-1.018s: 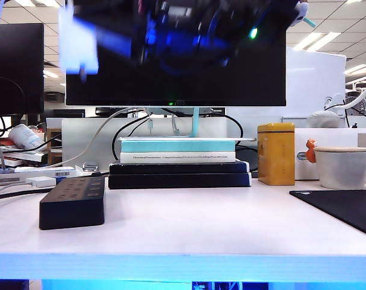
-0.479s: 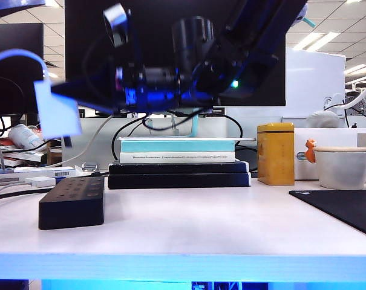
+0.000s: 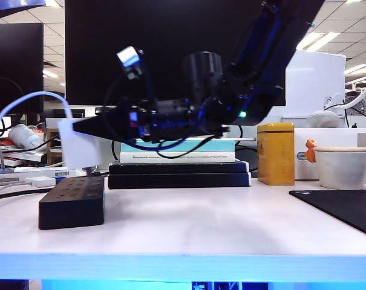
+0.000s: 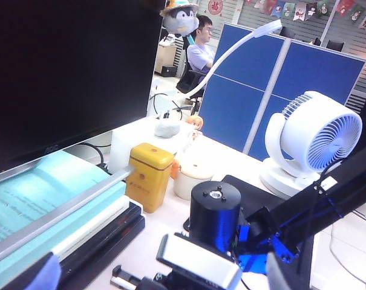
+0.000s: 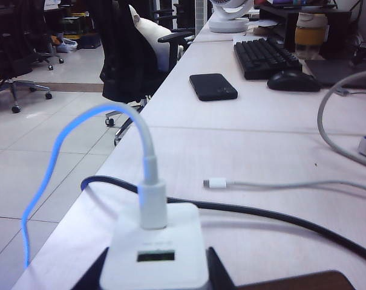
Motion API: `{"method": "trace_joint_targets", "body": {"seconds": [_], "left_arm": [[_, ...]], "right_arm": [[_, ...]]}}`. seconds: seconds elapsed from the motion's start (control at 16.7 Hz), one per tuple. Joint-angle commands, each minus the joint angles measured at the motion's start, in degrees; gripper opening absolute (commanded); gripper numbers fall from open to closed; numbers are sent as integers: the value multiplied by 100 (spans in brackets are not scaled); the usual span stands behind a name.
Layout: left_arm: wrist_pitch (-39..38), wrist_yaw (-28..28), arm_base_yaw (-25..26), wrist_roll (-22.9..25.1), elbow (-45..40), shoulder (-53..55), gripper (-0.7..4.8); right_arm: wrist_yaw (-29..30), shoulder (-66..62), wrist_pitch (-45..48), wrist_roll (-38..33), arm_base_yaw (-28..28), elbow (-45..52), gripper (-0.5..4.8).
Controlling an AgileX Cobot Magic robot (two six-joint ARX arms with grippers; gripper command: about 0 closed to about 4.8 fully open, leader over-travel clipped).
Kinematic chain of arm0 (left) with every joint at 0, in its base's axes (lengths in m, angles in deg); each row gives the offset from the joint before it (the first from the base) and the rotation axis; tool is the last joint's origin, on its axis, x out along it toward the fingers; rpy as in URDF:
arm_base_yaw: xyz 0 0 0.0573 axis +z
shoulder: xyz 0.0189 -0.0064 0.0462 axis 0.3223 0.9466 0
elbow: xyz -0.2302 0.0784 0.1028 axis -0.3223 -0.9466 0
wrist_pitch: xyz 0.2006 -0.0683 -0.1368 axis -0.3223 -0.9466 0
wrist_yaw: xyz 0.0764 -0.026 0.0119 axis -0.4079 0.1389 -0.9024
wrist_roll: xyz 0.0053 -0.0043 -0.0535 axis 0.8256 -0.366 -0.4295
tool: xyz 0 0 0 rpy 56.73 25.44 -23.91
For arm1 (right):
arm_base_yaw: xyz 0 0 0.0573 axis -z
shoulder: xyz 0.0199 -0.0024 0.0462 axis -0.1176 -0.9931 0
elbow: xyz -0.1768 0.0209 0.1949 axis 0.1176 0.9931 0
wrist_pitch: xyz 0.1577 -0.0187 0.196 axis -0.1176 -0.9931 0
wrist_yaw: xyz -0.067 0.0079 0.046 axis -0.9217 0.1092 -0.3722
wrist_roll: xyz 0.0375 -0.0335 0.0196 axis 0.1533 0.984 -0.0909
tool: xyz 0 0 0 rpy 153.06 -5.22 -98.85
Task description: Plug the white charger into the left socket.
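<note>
Small glossy white charger block [image 3: 78, 144] with thin white cable pinched in the right gripper [image 3: 86, 128], poised above the long matte black power strip [image 3: 72, 201], prongs not yet in the left socket [image 3: 95, 180]. Left gripper [image 4: 164, 281] parted, empty, raised over the desk. Risk: skewed descent, prongs striking the black casing and twisting the block in the grip.

Black arm [image 3: 273, 54]; blue-lit joints; black cylindrical wrist motor [image 4: 215, 214]; looping cables.

My right gripper [image 3: 89, 128] grips the white charger [image 3: 78, 144] at frame left, held just above the black power strip [image 3: 72, 202], not touching.
</note>
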State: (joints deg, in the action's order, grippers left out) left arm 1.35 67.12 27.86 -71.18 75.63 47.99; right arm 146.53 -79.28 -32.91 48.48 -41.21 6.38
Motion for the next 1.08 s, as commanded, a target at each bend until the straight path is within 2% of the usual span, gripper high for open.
{"method": "trace_joint_targets", "body": {"seconds": [0.06, 0.6, 0.84, 1.08], "left_arm": [[33, 2, 4, 24, 15, -9, 479], [33, 9, 4, 22, 17, -9, 479], [33, 4, 4, 24, 17, -9, 479], [33, 4, 2, 24, 17, -9, 479]], "right_arm": [[352, -157, 208, -26, -37, -234, 0], [199, -485, 348, -28, -160, -319, 0], [70, -511, -77, -28, -22, -323, 0], [-79, -546, 72, 20, -44, -326, 0]]}}
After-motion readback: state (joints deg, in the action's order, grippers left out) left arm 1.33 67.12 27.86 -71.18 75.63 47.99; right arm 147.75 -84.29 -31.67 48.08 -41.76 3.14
